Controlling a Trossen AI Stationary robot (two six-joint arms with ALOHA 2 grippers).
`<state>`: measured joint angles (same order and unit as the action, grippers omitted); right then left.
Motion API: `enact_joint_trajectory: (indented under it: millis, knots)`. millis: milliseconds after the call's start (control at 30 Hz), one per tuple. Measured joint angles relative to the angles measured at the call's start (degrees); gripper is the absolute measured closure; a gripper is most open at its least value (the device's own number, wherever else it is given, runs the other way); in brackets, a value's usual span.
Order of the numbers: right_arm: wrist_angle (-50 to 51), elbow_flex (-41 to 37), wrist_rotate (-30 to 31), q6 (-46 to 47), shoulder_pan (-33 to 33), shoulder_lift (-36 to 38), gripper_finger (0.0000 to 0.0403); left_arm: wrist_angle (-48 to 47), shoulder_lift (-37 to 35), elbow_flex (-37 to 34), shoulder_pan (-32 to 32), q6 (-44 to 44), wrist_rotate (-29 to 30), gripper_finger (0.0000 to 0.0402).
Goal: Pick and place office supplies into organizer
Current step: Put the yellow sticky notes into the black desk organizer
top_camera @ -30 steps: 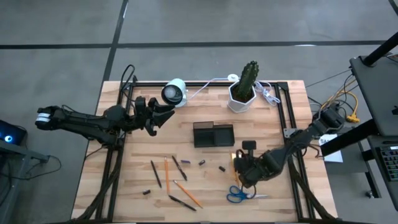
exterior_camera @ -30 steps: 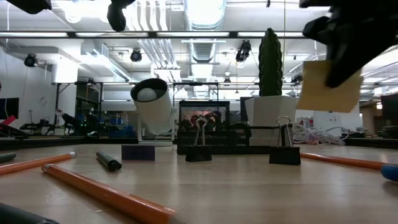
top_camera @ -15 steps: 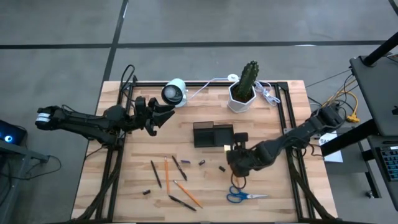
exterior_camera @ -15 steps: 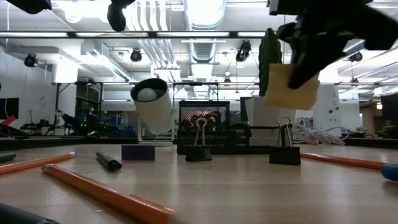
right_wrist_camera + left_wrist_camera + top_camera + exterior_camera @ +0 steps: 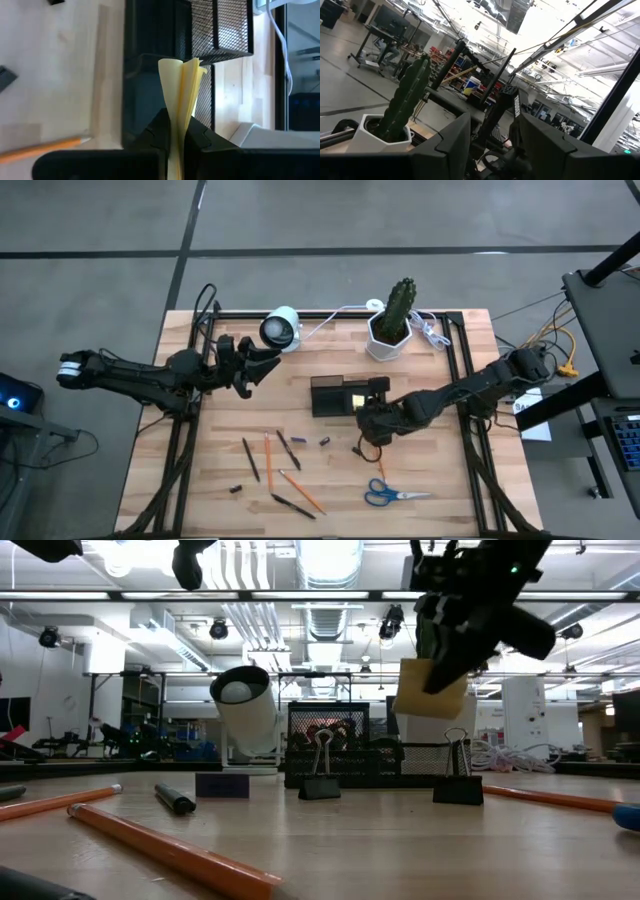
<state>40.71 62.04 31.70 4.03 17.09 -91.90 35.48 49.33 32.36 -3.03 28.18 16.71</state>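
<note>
My right gripper (image 5: 362, 410) is shut on the small yellow sticky-note pad (image 5: 357, 399) and hovers over the near right part of the black mesh organizer (image 5: 330, 394). In the low view the pad (image 5: 430, 690) hangs in the air in front of the organizer (image 5: 328, 735). Orange pencils (image 5: 268, 462) and black pens (image 5: 250, 458) lie flat on the table's near left, with small dark clips (image 5: 357, 451) among them. Blue-handled scissors (image 5: 394, 495) lie near the near edge. My left gripper (image 5: 252, 366) waits open at the table's far left, raised above it. My right gripper pinches the sticky-note pad between its two fingers (image 5: 156, 131) at one edge of the pad (image 5: 177, 127), across its full stack of sheets. The pad is lifted clear and tilted, and its free edge (image 5: 181, 67) fans open slightly above the organizer.
A white hexagonal pot with a cactus (image 5: 392, 320) stands beyond the organizer. A white camera-like cylinder (image 5: 281, 328) and white cables (image 5: 430, 330) lie at the far edge. Black frame rails (image 5: 190, 440) run along both sides. Bare wood shows between the organizer and the pens.
My right gripper has carried the pad, lifted clear, from beside the scissors toward the table's far edge and leftward, ending over the organizer. The pad has turned about with the wrist. My left arm has kept still.
</note>
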Motion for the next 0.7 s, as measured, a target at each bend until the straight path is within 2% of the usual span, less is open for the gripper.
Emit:
enact_joint_trajectory:
  millis: [333,700]
  knots:
    - [-3.65,-2.99,-0.65,-7.15,-5.44,0.0,0.0394,0.0,-0.1,0.0,0.0,0.0,0.0,0.0244]
    - [-10.49,-4.16,-0.83,-7.78,-6.76,0.0,0.0394,0.0,-0.08,0.02,0.02,-0.02,0.0,0.0244]
